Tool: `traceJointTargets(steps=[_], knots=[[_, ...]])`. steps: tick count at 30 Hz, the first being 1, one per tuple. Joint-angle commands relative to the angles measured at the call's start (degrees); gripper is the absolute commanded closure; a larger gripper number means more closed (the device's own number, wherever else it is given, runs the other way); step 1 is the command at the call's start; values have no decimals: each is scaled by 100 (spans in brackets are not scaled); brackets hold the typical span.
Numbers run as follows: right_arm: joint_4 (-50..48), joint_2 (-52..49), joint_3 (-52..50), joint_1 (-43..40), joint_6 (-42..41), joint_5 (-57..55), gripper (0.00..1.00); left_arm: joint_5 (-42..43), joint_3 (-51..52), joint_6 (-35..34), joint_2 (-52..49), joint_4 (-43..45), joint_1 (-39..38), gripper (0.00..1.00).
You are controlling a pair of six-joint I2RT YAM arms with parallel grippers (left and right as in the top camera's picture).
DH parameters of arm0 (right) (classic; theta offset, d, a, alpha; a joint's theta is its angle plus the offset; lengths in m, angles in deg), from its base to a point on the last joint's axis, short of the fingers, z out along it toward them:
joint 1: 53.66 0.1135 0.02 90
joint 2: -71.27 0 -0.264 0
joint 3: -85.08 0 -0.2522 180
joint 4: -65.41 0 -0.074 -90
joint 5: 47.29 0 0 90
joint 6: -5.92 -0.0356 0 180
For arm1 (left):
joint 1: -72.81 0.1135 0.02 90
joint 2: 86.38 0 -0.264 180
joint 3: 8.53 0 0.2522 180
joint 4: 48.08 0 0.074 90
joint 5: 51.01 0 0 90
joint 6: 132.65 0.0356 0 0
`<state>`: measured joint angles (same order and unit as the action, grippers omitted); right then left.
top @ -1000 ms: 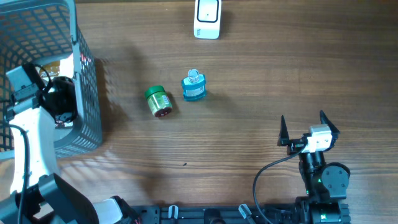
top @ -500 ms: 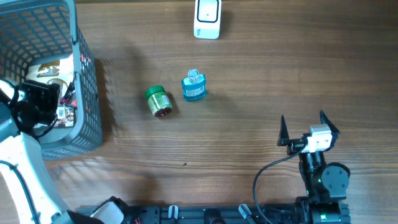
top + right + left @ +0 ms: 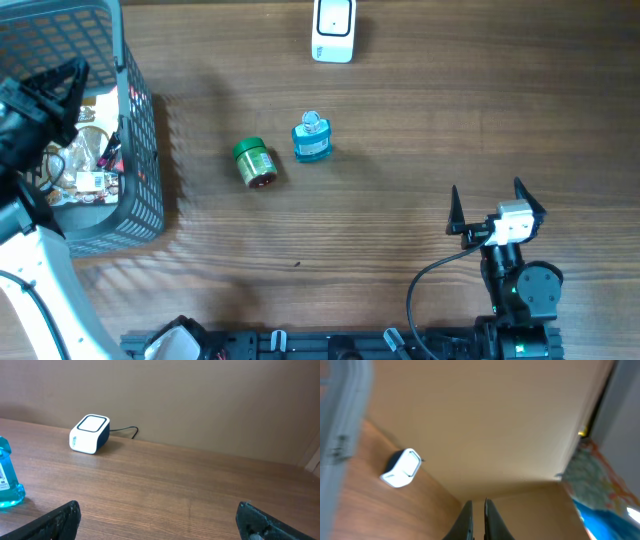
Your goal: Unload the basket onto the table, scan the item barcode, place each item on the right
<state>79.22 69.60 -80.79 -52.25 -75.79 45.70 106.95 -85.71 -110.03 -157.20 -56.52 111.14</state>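
Scanner sits at 12 o'clock on the table, cable out the back. Loose items sit near centre. The bottle looks upright, cap up. The jar is just beside it at 8 o'clock and looks tipped on its side. Basket at 9 o'clock holds more packets, too jumbled to name. Left gripper hangs over the basket with fingers pinched nearly together, and the wrist view shows nothing between them. It looks out toward the scanner. Right gripper is at 5 o'clock, spread wide and empty, well apart from everything. Its camera has the scanner ahead and the bottle at the 9 o'clock edge. Which item gets scanned isn't settled by the frames; my guess is the bottle, since it is nearest the scanner. Judged handling: small clear plastic with liquid, so light, fairly stiff, smooth and a bit slippery, and it may tip if nudged. Take it across the body below the cap, with the fingers off the label so the barcode stays clear. The jar would likely roll, so grip it across the lid and base ends. The barcode's place can't be read from here.
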Motion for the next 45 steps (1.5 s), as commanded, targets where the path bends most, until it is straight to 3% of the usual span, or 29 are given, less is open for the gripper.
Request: traceJointTargets(steps=[1,4,6,7,8,10,11,14,22,28,40,41,43,45], knots=[[-13,0,-4,7,72,94,0,282,-46,-896,63,282,33,96],[-13,0,-4,7,72,94,0,155,-46,-852,52,282,48,96],[-13,0,-4,7,72,94,0,-317,-46,-262,52,11,48,96],[-13,0,-4,7,74,94,0,-800,-46,144,52,-619,48,96],[-13,0,-4,7,72,94,0,-1187,-46,442,52,-1106,48,88],[-13,0,-4,7,70,94,0,-2240,-46,1069,35,-2253,46,51],[-15,0,-4,7,70,94,0,-2763,-46,1327,15,-2708,39,44],[-13,0,-4,7,72,94,0,-4124,-46,1967,-118,-3703,-74,0],[-13,0,-4,7,72,94,0,-5475,-28,2452,-994,-3816,-717,0],[-13,0,-4,7,70,94,0,-5866,-28,2302,-2105,-3818,-1198,0],[-13,0,-4,7,70,94,0,-6271,-28,2041,-3488,-3788,-1213,0],[-13,0,-4,7,70,94,0,-6273,-28,2039,-3552,-3744,-1213,2],[-13,0,-4,7,68,94,0,-6271,-28,1998,-3639,-3639,-1215,15],[-13,0,-4,7,72,94,0,-6269,-28,1843,-3727,-3552,-1220,43]])
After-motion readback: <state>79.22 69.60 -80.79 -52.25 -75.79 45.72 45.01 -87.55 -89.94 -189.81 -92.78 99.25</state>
